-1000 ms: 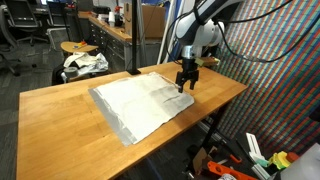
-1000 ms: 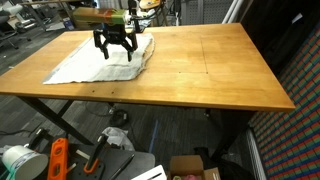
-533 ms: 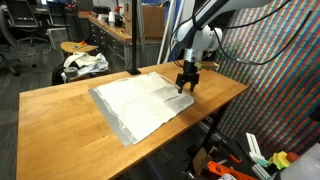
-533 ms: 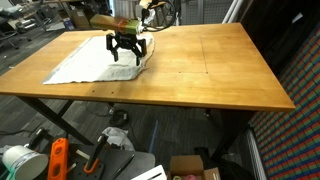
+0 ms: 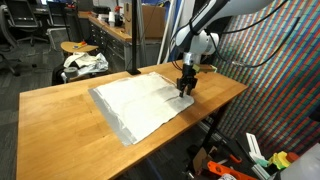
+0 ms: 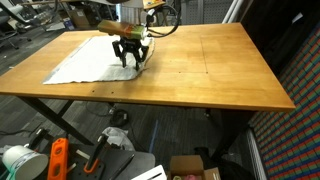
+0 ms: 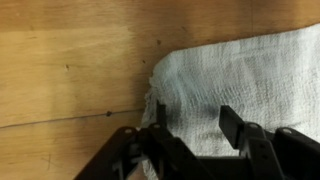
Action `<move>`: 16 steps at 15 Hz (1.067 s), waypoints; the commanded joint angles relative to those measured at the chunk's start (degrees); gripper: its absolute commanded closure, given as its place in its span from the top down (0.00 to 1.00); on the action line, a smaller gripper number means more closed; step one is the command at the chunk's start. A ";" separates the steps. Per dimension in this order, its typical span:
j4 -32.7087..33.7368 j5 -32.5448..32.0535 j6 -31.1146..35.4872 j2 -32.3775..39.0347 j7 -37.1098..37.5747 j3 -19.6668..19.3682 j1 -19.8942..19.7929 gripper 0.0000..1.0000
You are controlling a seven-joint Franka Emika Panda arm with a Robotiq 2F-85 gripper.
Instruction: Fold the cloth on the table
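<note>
The white cloth point(image 5: 145, 103) lies spread flat on the wooden table point(image 5: 60, 130), and also shows in the other exterior view as the cloth point(image 6: 95, 58) on the table point(image 6: 210, 70). My gripper point(image 5: 185, 90) points straight down at the cloth's corner near the table's edge. In the wrist view the gripper point(image 7: 194, 110) straddles that corner of the cloth point(image 7: 240, 70), with bare table point(image 7: 60, 60) beside it. The two fingers stand apart with wrinkled fabric between them. In an exterior view the gripper point(image 6: 131, 63) sits low, right at the fabric.
A round stool point(image 5: 75, 47) with a white-and-dark fabric bundle point(image 5: 84, 62) stands behind the table. A dark pole point(image 5: 133, 40) rises at the back edge. Orange tools point(image 6: 58, 158) and boxes litter the space beside the table.
The gripper has come down onto the cloth's corner, and its fingers have drawn closer together. The cloth lies as before.
</note>
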 commanded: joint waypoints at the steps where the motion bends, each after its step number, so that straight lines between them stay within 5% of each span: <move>1: 2.06 -0.06 0.31 1.85 -0.58 0.61 -0.49 0.28; 4: 2.73 -0.30 -0.02 2.53 -0.88 0.69 -0.60 0.06; 6: 2.79 -0.39 -0.21 2.57 -1.14 0.79 -0.59 0.00; 16: 0.57 -4.74 -1.18 -2.83 12.73 2.22 6.71 0.01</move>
